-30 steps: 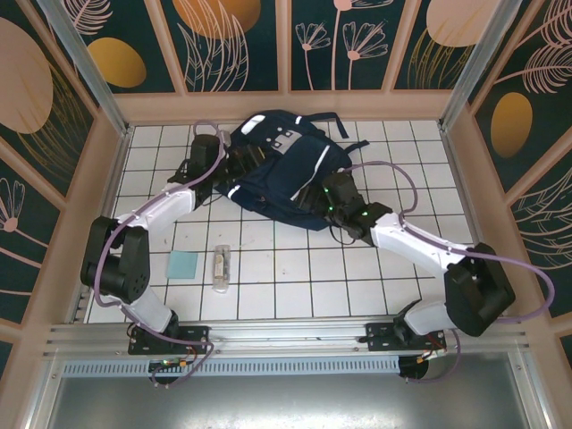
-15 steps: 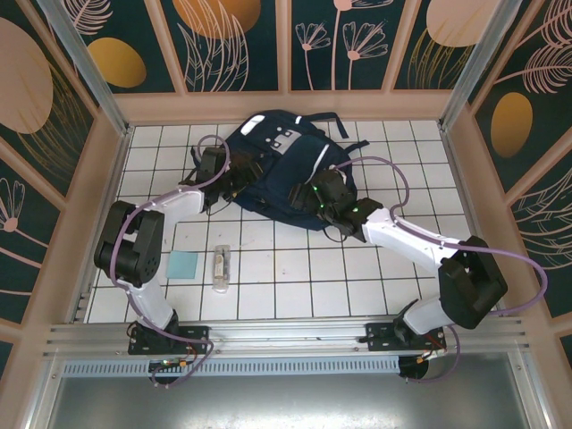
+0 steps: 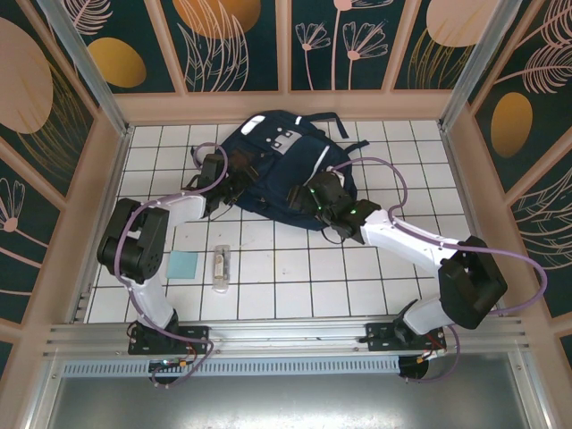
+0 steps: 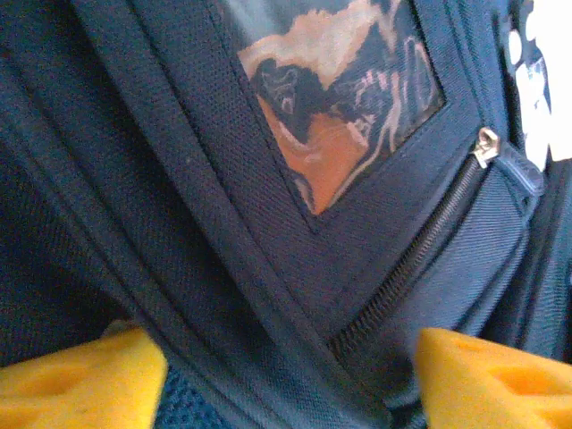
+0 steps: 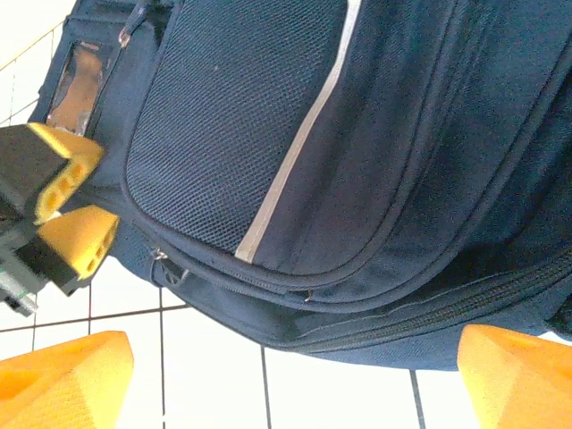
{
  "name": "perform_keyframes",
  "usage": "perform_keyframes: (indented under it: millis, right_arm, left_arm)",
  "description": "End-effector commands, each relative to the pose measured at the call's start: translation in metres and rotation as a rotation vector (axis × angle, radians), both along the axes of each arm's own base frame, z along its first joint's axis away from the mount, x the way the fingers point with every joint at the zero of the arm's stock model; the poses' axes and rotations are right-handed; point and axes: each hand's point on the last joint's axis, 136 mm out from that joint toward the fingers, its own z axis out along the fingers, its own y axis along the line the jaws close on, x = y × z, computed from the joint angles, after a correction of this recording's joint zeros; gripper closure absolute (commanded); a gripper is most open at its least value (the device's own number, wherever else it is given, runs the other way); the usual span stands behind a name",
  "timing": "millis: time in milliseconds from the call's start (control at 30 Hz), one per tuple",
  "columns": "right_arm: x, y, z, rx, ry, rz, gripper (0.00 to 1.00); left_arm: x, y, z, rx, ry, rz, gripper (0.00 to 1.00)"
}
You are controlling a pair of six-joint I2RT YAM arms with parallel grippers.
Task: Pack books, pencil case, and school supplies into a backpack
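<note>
The navy backpack (image 3: 279,165) lies flat at the back middle of the tiled table. My left gripper (image 3: 234,185) is at its lower left edge; its yellow fingertips (image 4: 80,380) stand apart, astride a fold of backpack fabric (image 4: 268,268) beside a zipper (image 4: 420,259). My right gripper (image 3: 315,198) is open over the backpack's lower edge (image 5: 357,304), with white tile under its jaws. The left gripper (image 5: 71,210) also shows in the right wrist view. Of the school supplies, a small clear tube packet (image 3: 221,266) and a pale-teal card (image 3: 183,264) lie on the near left tiles. The books and the pencil case are out of view.
A clear window patch with orange reflections (image 4: 340,98) and a metal zipper pull (image 4: 487,143) sit on the backpack near the left fingers. Dark straps (image 3: 344,143) trail off its right side. Wooden walls (image 3: 107,179) fence the table in.
The left arm has drawn its gripper in against the backpack's left edge, and its jaws have narrowed. The right gripper has slid a little left along the lower edge.
</note>
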Motion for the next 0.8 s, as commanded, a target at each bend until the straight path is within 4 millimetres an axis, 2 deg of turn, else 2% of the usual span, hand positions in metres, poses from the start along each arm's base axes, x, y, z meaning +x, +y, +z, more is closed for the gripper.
perform_keyframes:
  millis: [0, 100, 233, 333, 400, 500, 533, 667, 767]
  right_arm:
    - [-0.002, 0.022, 0.008, 0.033, -0.038, 0.052, 0.08]
    - [-0.011, 0.041, 0.005, 0.046, -0.038, 0.104, 0.12]
    - [-0.016, 0.059, -0.005, 0.063, -0.027, 0.137, 0.12]
    - [-0.014, 0.071, -0.012, 0.093, -0.017, 0.158, 0.14]
    - [-0.012, 0.079, -0.015, 0.125, -0.009, 0.165, 0.15]
    - [-0.010, 0.093, -0.010, 0.192, -0.008, 0.180, 0.16]
    - [-0.009, 0.095, -0.009, 0.212, -0.005, 0.180, 0.16]
    - [-0.008, 0.103, -0.011, 0.285, 0.021, 0.158, 0.20]
    - [-0.011, 0.109, -0.017, 0.332, 0.065, 0.150, 0.28]
  left_arm:
    - [0.019, -0.010, 0.006, -0.094, -0.043, 0.012, 0.46]
    - [0.024, -0.014, 0.012, -0.109, -0.066, 0.006, 0.70]
    - [0.020, -0.014, 0.019, -0.116, -0.083, -0.006, 1.00]
    - [0.012, -0.017, 0.033, -0.156, -0.111, -0.007, 1.00]
    - [-0.001, -0.020, 0.040, -0.199, -0.114, 0.000, 1.00]
    - [-0.013, -0.028, 0.057, -0.269, -0.138, 0.026, 1.00]
    - [-0.017, -0.030, 0.070, -0.291, -0.161, 0.036, 1.00]
    - [-0.028, -0.040, 0.090, -0.390, -0.182, 0.076, 1.00]
    - [-0.033, -0.045, 0.097, -0.459, -0.191, 0.101, 1.00]
